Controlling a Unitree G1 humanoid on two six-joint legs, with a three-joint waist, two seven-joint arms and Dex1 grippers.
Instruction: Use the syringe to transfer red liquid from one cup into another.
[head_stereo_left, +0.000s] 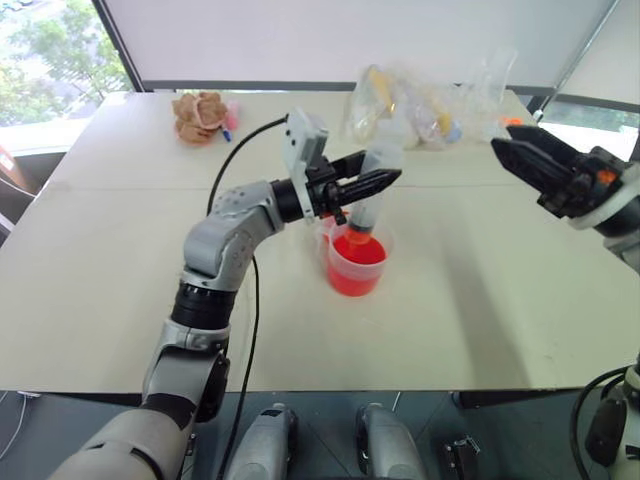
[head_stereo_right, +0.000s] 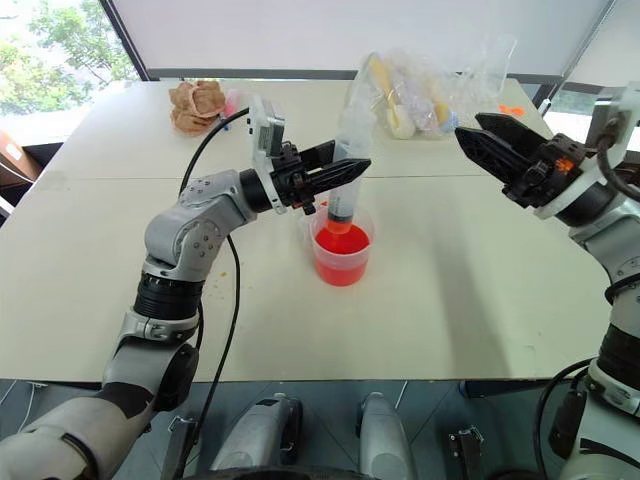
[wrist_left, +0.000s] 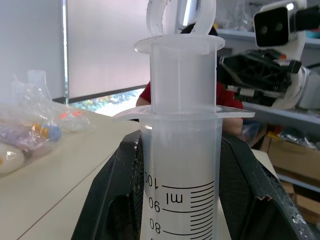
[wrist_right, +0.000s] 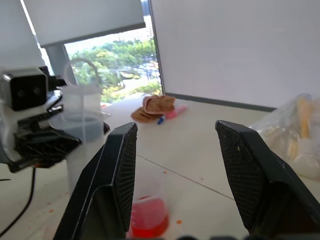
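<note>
Over the measuring cup (head_stereo_left: 357, 262): syringe (head_stereo_left: 371, 190) upright.
Left gripper (head_stereo_left: 385, 178) reaches rightward, clamped on its barrel; right gripper (head_stereo_left: 512, 152) hangs far right, fingers apart, empty.

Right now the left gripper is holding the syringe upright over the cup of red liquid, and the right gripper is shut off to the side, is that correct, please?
Not quite: the right gripper is open, holding nothing, as the right wrist view shows. The rest stands: the left gripper holds the syringe upright over the cup of red liquid.
</note>
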